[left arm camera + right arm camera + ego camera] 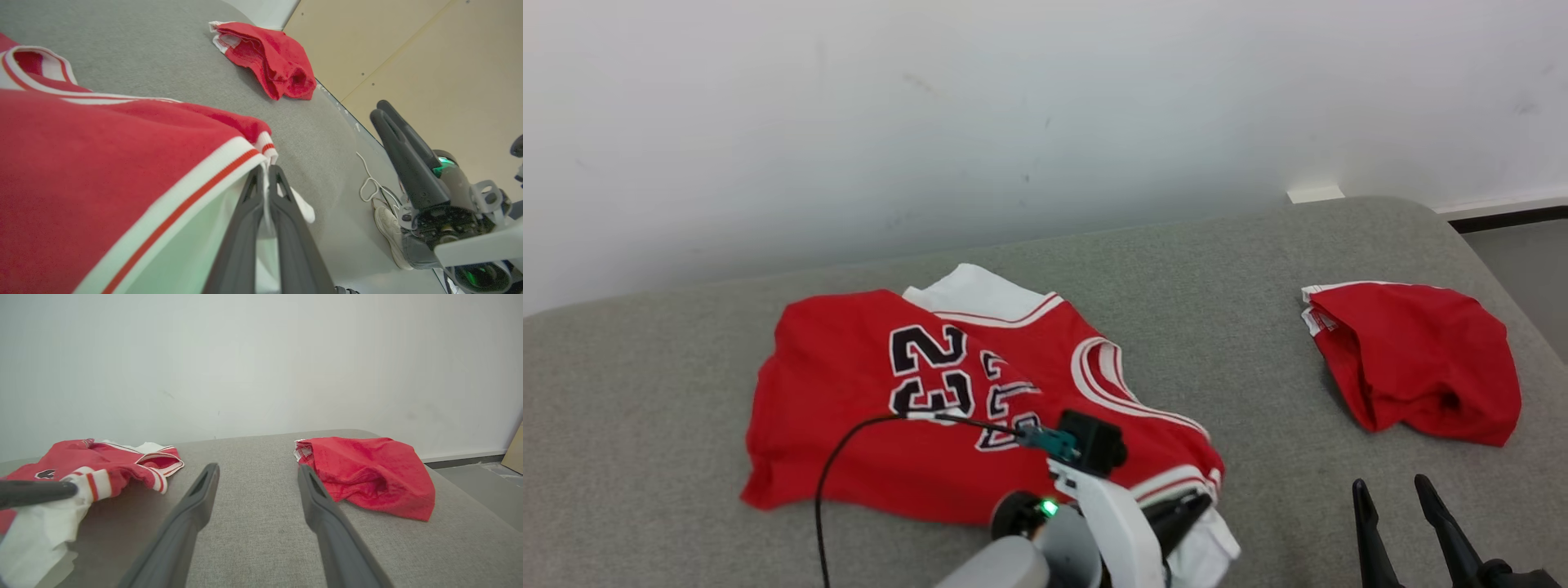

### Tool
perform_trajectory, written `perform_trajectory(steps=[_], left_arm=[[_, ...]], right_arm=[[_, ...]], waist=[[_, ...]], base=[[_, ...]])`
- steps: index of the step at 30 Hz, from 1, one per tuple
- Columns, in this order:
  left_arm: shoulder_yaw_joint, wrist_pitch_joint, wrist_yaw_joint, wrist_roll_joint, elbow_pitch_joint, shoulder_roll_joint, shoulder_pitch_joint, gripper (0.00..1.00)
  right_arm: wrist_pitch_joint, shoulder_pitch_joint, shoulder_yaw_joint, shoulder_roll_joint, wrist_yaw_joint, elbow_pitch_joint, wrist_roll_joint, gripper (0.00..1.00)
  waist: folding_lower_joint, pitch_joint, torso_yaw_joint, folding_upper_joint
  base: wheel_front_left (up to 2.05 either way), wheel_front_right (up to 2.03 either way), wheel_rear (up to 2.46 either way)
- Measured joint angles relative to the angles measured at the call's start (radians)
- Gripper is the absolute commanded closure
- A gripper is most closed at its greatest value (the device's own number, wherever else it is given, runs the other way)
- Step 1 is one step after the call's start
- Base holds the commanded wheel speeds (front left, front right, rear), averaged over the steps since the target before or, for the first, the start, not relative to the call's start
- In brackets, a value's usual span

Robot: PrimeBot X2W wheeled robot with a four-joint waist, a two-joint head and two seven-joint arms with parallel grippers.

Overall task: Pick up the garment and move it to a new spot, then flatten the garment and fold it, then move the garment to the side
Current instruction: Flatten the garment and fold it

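The garment, a red jersey with white trim and a black "23", lies crumpled on the left half of the grey padded surface. My left gripper is shut on the jersey's near right corner. In the left wrist view the fingers pinch the white-and-red trimmed edge of the jersey, and white lining hangs under them. The right wrist view shows that corner raised a little. My right gripper stands open and empty at the lower right, and its fingers point over bare surface.
A second red garment, bunched with a white waistband, lies at the right near the surface's rounded edge. A white wall runs behind. Floor drops off to the right. A white shoe shows beside the surface's edge.
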Motion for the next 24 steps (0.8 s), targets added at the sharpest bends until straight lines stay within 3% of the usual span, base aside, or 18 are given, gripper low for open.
perform_trajectory(steps=[6,7,8,9,15,19,24], left_arm=[[-0.191,-0.047,0.079,-0.133,-0.076,0.000,-0.025,1.00],[-0.219,-0.065,0.095,-0.148,-0.084,0.000,-0.034,0.76],[-0.244,-0.081,0.107,-0.159,-0.086,0.000,-0.043,0.24],[-0.273,-0.100,0.115,-0.162,-0.085,0.000,-0.052,0.00],[-0.368,-0.184,0.159,-0.188,-0.077,-0.001,-0.104,0.00],[-0.337,-0.282,0.230,-0.135,-0.046,0.005,-0.159,0.00],[-0.263,-0.362,0.350,-0.093,-0.028,0.145,-0.149,0.00]], right_arm=[[0.000,-0.002,0.005,-0.011,0.000,0.011,0.001,0.00],[0.000,-0.002,0.005,-0.012,0.000,0.013,0.001,0.00],[0.000,-0.002,0.005,-0.014,0.000,0.015,0.001,0.00],[0.000,-0.002,0.007,-0.015,0.000,0.017,0.001,0.00],[0.000,-0.011,0.002,-0.012,0.000,0.019,0.004,0.00],[0.000,-0.010,-0.015,-0.011,0.000,0.012,0.004,0.00],[0.000,0.002,-0.035,-0.006,0.000,-0.003,0.002,0.00]], waist=[[0.0000,0.003,-0.023,0.0000],[0.0000,0.004,-0.025,0.0000],[0.0000,0.005,-0.028,0.0000],[0.0000,0.007,-0.031,0.0000],[0.0000,0.020,-0.040,0.0000],[0.0000,0.021,-0.033,0.0001],[0.0000,0.013,-0.022,0.0000]], base=[[0.00,0.00,0.00],[0.00,0.00,0.00],[0.00,0.00,0.00],[0.00,0.00,0.00],[0.00,0.00,0.00],[0.00,0.00,0.00],[0.00,0.00,0.00]])
